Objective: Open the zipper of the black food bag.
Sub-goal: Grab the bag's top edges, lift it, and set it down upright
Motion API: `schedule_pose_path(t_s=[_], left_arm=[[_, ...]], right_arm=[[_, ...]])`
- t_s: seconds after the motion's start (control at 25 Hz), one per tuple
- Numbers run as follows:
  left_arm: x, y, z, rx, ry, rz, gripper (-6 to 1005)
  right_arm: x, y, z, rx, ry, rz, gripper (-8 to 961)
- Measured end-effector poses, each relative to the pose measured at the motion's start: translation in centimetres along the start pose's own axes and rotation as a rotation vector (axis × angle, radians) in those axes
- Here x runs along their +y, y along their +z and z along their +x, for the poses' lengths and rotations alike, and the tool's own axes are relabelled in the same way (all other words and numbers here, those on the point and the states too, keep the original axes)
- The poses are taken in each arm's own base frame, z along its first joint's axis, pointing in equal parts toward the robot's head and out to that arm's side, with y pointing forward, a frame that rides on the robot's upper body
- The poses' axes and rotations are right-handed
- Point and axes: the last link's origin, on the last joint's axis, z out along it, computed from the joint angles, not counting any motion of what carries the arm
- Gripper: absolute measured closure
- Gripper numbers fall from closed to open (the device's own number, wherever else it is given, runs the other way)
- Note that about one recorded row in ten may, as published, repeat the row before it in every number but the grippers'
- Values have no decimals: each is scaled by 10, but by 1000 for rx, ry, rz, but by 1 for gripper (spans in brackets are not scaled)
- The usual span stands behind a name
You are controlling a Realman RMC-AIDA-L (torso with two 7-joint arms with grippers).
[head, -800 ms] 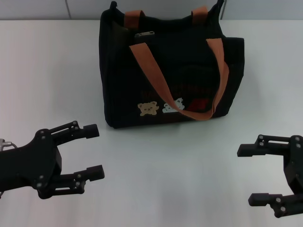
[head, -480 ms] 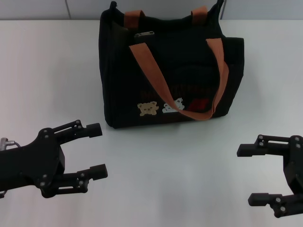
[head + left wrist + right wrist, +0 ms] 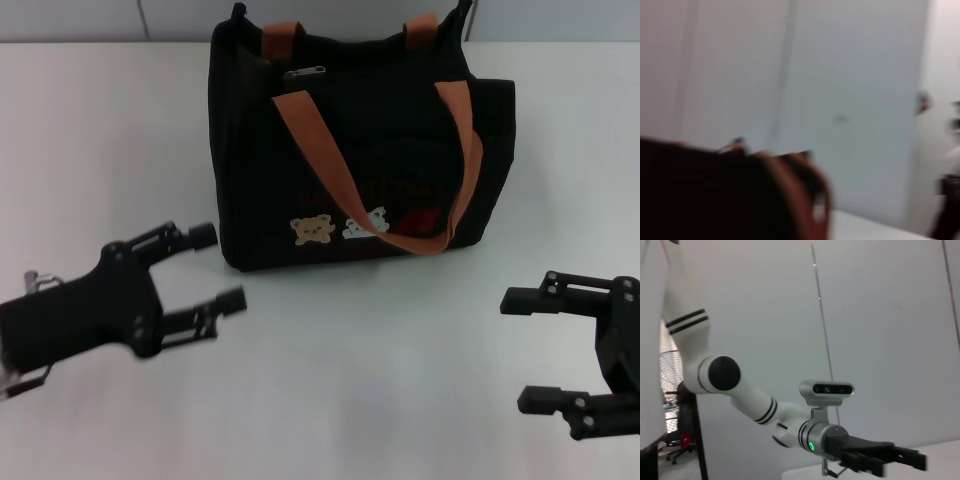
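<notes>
The black food bag (image 3: pixel 350 150) stands upright at the table's far middle, bear pictures facing me and one orange-brown handle (image 3: pixel 320 160) draped over its front. The zipper's small silver pull tab (image 3: pixel 304 72) lies at the left end of the top edge. My left gripper (image 3: pixel 219 266) is open, just left of the bag's lower front corner and not touching it. My right gripper (image 3: pixel 518 350) hangs open at the near right, well clear of the bag. In the left wrist view the bag (image 3: pixel 700 195) is a dark blurred mass. The right wrist view shows the left gripper (image 3: pixel 907 460) far off.
The white table (image 3: pixel 380 360) stretches between the two grippers and in front of the bag. A grey wall (image 3: pixel 80 18) rises right behind the bag. In the right wrist view a fan (image 3: pixel 672 375) stands off the table's side.
My left gripper has moved forward and to the right, toward the bag's lower left corner. The right gripper has shifted only slightly. The bag has not moved.
</notes>
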Motion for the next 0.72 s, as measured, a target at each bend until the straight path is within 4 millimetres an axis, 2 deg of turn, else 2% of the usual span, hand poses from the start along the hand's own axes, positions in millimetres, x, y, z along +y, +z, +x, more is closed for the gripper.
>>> schedule_pose_path(t_s=[0.04,0.16,0.36,0.48,0.6,0.72], left_arm=[[-9,5,-5,-5,0,67,189],[-17,12,-7,17,-4,123,203],[-33,18,-5,60,5,233,225],[-36,22,-4,67,-2,242,239],[-38,38,-3,72,6,223,252],[-37,43,-5,71,10,222,266]], right_arm=[[-1,0,2,5,4,14,177],[-2,1,3,8,7,23,177],[-2,0,6,10,15,36,177],[-1,-1,7,11,18,46,177],[-2,0,9,14,19,54,178],[-2,2,10,14,20,59,178]])
